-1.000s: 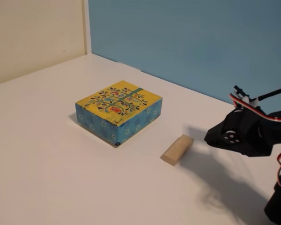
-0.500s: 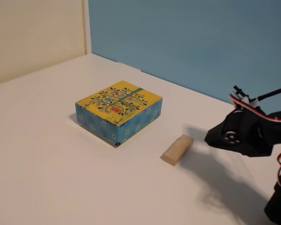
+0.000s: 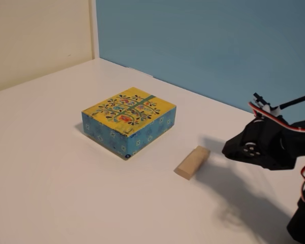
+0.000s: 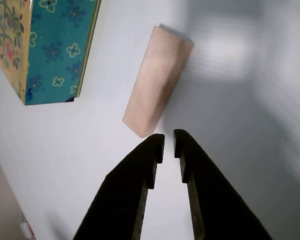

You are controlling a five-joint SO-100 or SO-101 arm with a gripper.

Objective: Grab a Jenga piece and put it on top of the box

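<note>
No step is complete: the Jenga piece (image 4: 157, 80) lies on the table (image 3: 51, 178) beside the box (image 3: 128, 119) (top bare), the gripper (image 4: 168, 142) nearly closed and empty, just short of it.

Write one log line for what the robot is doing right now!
phase: approach | gripper: nearly shut, empty, just short of Jenga piece | Jenga piece: flat on table, beside box | box top: bare

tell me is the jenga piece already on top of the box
No, in the fixed view the Jenga piece lies flat on the white table, apart from the box.
</note>
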